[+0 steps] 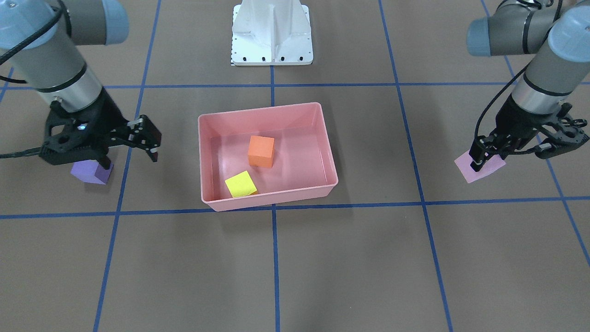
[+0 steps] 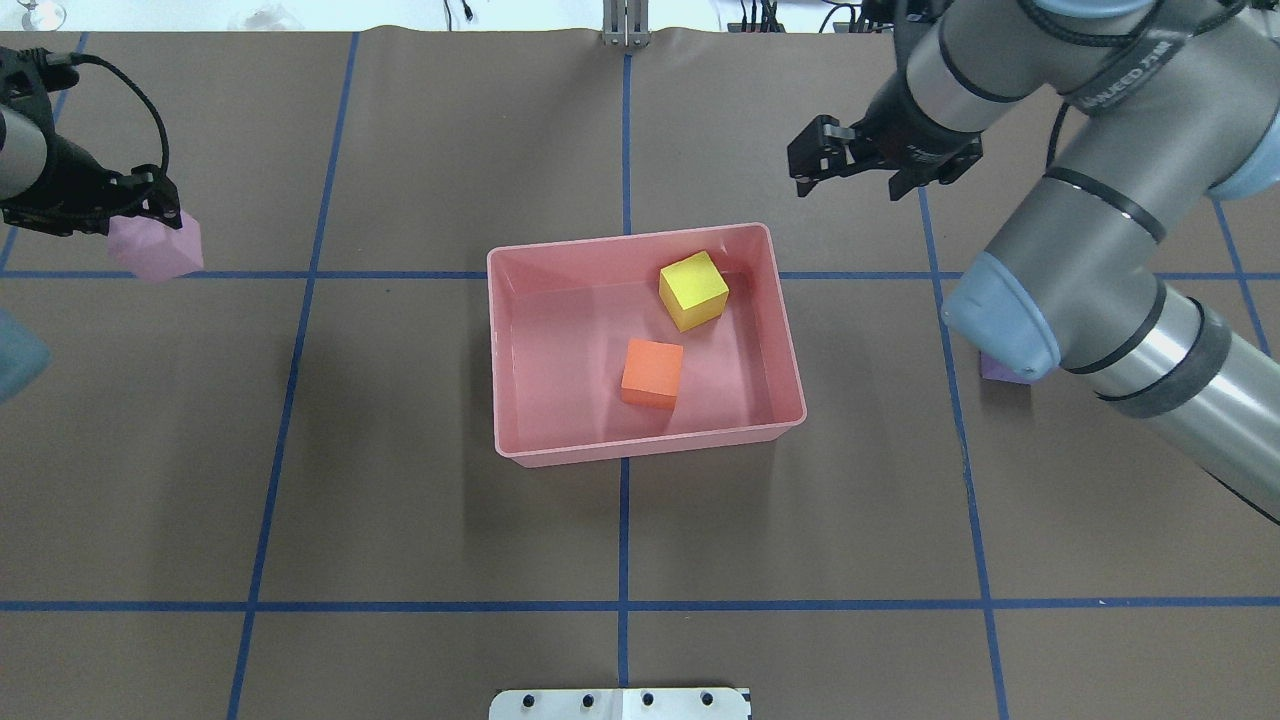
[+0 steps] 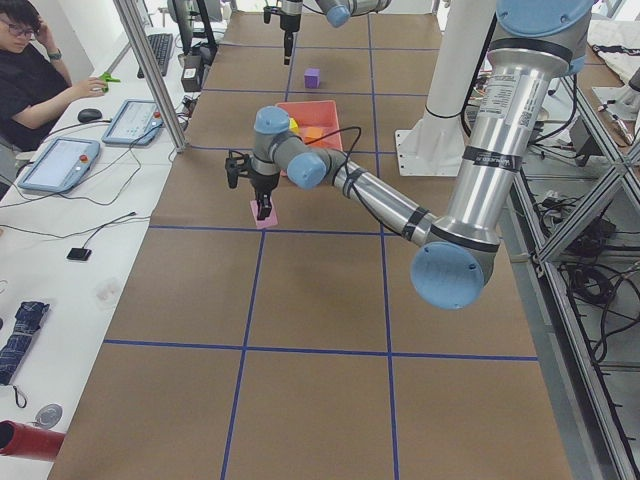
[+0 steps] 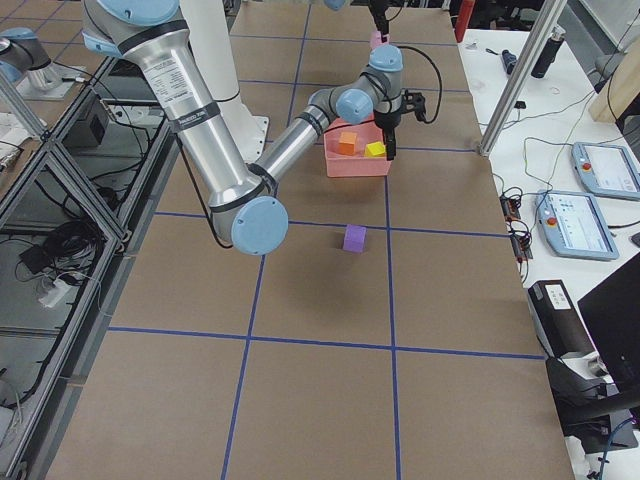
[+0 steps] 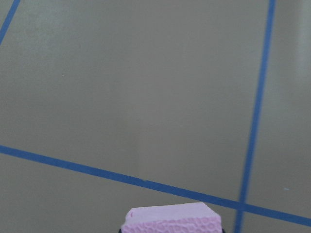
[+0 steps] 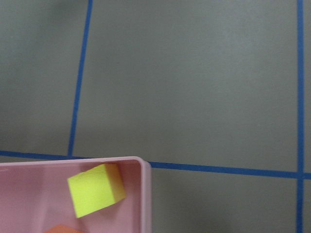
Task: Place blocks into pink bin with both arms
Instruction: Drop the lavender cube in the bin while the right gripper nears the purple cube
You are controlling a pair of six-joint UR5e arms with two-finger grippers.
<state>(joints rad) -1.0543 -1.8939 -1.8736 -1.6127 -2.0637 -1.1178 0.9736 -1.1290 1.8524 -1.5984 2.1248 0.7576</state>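
pedestal (image 1: pixel 272 32): white, stood at the robot's edge of the table (image 1: pixel 345 267), in line with the bin.
table: brown, crossed by a grid of blue tape lines (image 1: pixel 275 267).
purple cube (image 4: pixel 354 237): lay flat on the table on the robot's right, outside the bin and well apart from it. Nothing touched it. From overhead the right arm's elbow hid most of it.
bin (image 1: pixel 276 199): sat mid-table over a tape line and held two cubes.
orange cube (image 2: pixel 652 372): inside the bin, flat on its floor near the middle, on the robot's side, apart from the yellow one.
yellow cube (image 2: pixel 693 290): inside the bin, in the corner on the operators' side and the robot's right, close to the walls. Whether it touched them could not be told.
pink cube (image 2: pixel 160 250): outside the bin, far off on the robot's left, between the left gripper's fingers, turned corner-on. It hung well above the table.
left gripper (image 1: pixel 481 161): pointed down, jaws clenched on the pink cube.
right gripper (image 1: pixel 131 157): hung above the table just past the bin's corner by the yellow cube, jaws spread wide with nothing between them, well apart from the purple cube.
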